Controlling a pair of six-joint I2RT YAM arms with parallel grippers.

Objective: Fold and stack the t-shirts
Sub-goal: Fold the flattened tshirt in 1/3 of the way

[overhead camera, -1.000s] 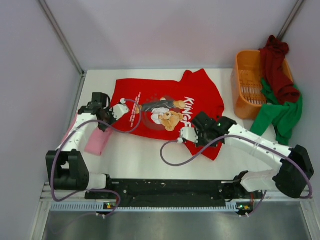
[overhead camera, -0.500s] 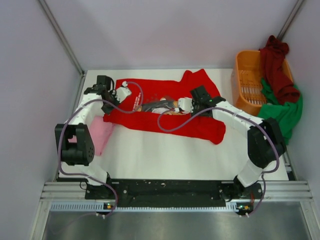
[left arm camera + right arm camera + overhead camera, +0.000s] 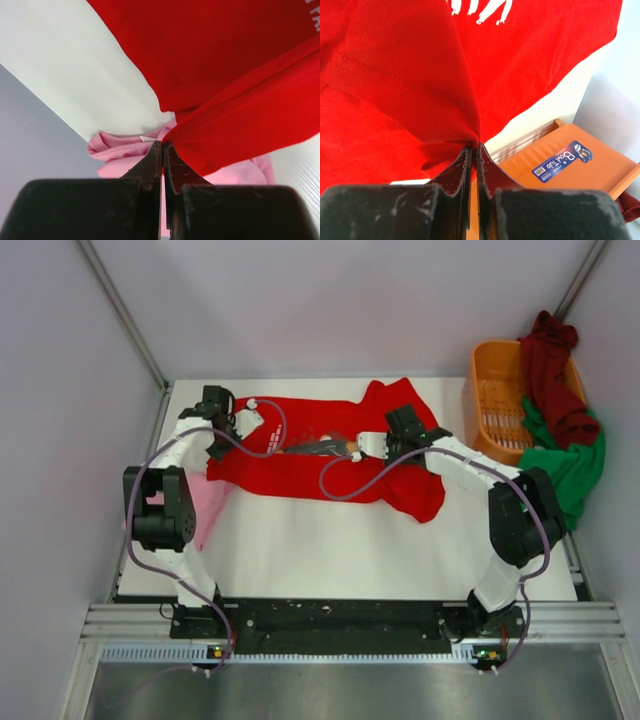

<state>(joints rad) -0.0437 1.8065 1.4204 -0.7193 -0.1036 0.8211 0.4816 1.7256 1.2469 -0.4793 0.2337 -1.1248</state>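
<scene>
A bright red t-shirt [image 3: 330,465] with white lettering lies across the middle of the white table, its near part lifted and carried over its far part. My left gripper [image 3: 222,418] is shut on its left edge [image 3: 225,125]. My right gripper [image 3: 398,435] is shut on its right edge [image 3: 420,90]. A pink t-shirt [image 3: 205,510] lies at the left under the red one and shows in the left wrist view [image 3: 125,150]. A maroon t-shirt [image 3: 555,370] and a green t-shirt [image 3: 565,465] hang over the orange basket [image 3: 495,410].
The orange slotted basket stands at the far right, close beside my right arm; it shows in the right wrist view [image 3: 580,170] with a blue label. Grey walls close in the table at left, right and back.
Both grippers have moved away from me toward the back of the table, carrying the red shirt's near edge over its far part. The chest graphic is now mostly covered.
</scene>
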